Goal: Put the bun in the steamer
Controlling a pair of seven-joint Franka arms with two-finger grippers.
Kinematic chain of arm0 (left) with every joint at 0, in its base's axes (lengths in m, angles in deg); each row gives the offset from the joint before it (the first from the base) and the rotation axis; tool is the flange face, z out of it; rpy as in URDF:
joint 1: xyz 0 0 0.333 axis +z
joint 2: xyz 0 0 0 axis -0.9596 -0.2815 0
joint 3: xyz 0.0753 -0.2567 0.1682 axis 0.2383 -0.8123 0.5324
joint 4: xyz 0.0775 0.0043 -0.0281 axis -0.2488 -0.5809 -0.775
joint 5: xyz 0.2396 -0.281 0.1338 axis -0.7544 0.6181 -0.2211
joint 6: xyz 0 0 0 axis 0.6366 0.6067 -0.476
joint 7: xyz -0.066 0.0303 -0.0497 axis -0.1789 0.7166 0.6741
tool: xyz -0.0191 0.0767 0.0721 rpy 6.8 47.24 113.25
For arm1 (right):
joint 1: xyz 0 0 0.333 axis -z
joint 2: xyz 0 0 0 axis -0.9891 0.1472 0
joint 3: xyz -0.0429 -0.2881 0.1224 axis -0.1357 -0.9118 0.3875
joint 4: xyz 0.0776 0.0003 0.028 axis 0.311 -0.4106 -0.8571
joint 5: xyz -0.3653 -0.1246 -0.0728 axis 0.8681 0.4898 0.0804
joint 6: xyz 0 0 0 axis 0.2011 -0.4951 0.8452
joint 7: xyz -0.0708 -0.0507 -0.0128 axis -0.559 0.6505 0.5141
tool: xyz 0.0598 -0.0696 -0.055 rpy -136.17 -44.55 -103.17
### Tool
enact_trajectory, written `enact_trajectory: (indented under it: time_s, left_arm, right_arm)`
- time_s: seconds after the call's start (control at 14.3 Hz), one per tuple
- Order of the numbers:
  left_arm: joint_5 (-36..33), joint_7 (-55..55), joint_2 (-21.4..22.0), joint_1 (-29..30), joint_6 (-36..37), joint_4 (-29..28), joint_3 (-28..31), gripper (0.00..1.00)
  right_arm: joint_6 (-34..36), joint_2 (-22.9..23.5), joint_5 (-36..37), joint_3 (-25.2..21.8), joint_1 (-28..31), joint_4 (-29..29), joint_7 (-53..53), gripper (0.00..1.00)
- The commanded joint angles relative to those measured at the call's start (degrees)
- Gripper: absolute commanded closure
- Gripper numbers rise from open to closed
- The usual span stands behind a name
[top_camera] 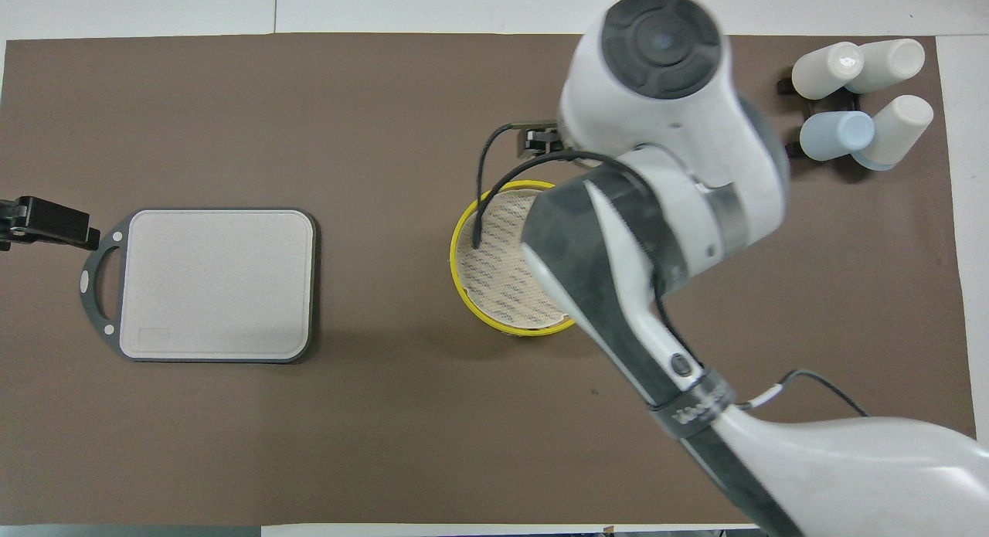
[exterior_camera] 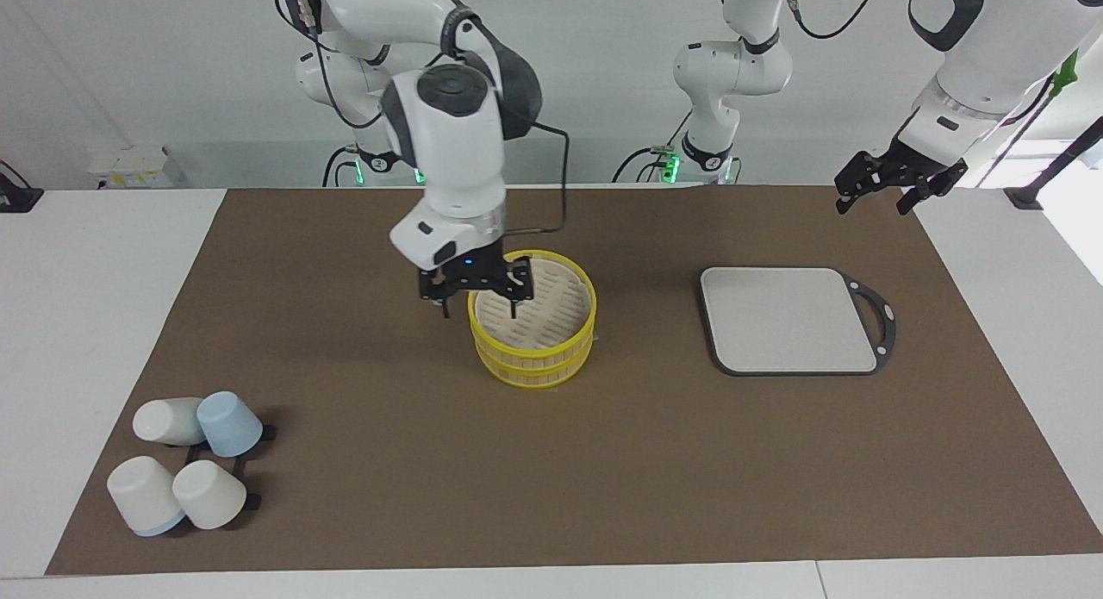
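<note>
The steamer (exterior_camera: 532, 359) stands mid-table on the brown mat, two yellow-rimmed tiers stacked, with the pale slotted top piece (exterior_camera: 543, 310) showing. It also shows in the overhead view (top_camera: 457, 251), partly covered by my right arm. My right gripper (exterior_camera: 480, 308) is open and well above the rim on the side toward the right arm's end. Both fingers are outside the rim. My left gripper (exterior_camera: 883, 190) is open and empty, waiting in the air near the board's handle end. No bun shows in either view.
A grey cutting board (exterior_camera: 788, 319) with a dark rim and handle lies toward the left arm's end of the table (top_camera: 212, 282). Several upturned white and blue cups (exterior_camera: 185, 461) on a dark rack stand at the right arm's end, farther from the robots.
</note>
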Motion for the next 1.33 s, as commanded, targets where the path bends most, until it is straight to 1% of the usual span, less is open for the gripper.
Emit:
enact_trajectory:
  time_s: [0.0, 0.14, 0.28, 0.35, 0.42, 0.56, 0.63, 1.26]
  left_arm:
    - [0.63, 0.38, 0.41, -0.42, -0.80, 0.11, 0.07, 0.00]
    - [0.63, 0.47, 0.41, -0.42, -0.89, 0.11, 0.07, 0.00]
    - [0.63, 0.38, 0.41, -0.42, -0.89, 0.11, 0.07, 0.00]
    - [0.63, 0.30, 0.41, -0.51, -0.98, 0.11, -0.02, 0.00]
    - [0.63, 0.21, 0.41, -0.51, -1.15, 0.11, -0.02, 0.00]
    - [0.54, 0.12, 0.33, -0.42, -1.42, 0.29, -0.02, 0.00]
    - [0.37, 0.12, 0.24, -0.51, -1.51, 0.29, 0.07, 0.00]
    - [0.19, 0.03, 0.41, -0.51, -1.68, -0.15, 0.07, 0.00]
  right_arm:
    - [4.42, -3.74, -1.38, 1.06, 8.20, -1.07, 12.43, 0.00]
    - [6.97, -5.50, -1.38, 0.97, 13.13, -1.95, 20.80, 0.00]
    - [9.52, -7.09, -1.38, 0.89, 16.31, -3.35, 22.07, 0.00]
    - [10.93, -8.49, -1.38, 0.89, 17.45, -5.27, 21.89, 0.00]
    - [10.59, -10.85, -1.38, 0.89, 18.42, -9.03, 21.54, 0.00]
    - [4.38, -16.47, -1.55, 0.97, 20.36, -18.69, 21.45, 0.00]
    - [1.30, -18.33, -1.81, 0.89, 20.54, -22.30, 21.54, 0.00]
    - [0.39, -18.17, -1.82, 0.89, 20.54, -22.17, 21.10, 0.00]
